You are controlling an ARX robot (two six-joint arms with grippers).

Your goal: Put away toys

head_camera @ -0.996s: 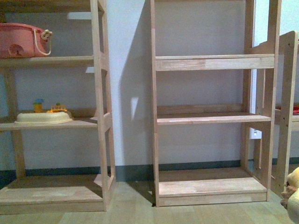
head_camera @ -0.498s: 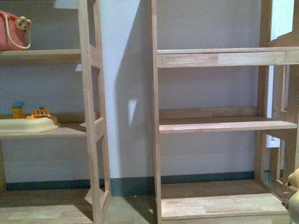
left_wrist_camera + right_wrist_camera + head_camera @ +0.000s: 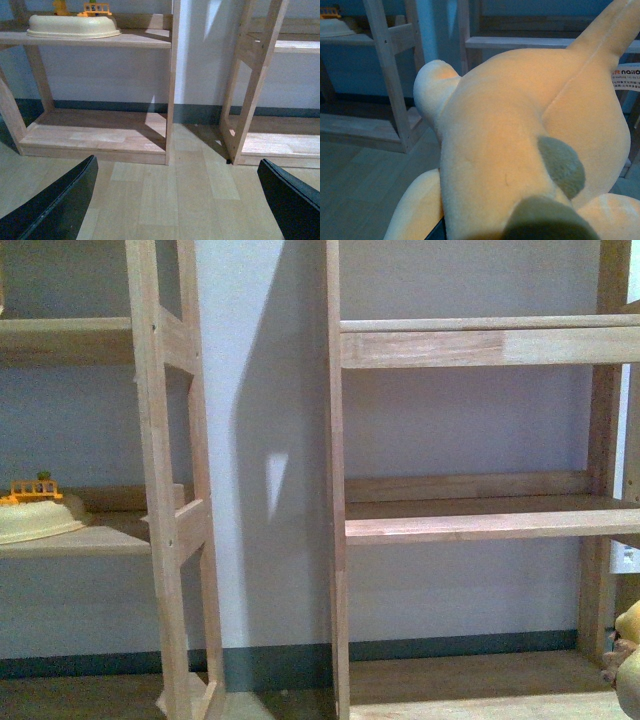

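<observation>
A soft, rounded orange-yellow plush animal (image 3: 510,125) with dark patches fills the right wrist view, raised off the pale wooden floor (image 3: 150,200) near light wooden shelf frames (image 3: 335,540), low at the front view's right edge. It hides the right hand, whose grip I cannot tell. The left hand (image 3: 176,165) hangs wide open above the floor.

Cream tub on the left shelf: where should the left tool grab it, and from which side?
Probably the tub's near long edge, coming in from the shelf's open front. Its lip flares out there, thin enough to pinch, and it sits flat. Small toys stand at its far side, so avoid reaching over. The left tool is open.
</observation>
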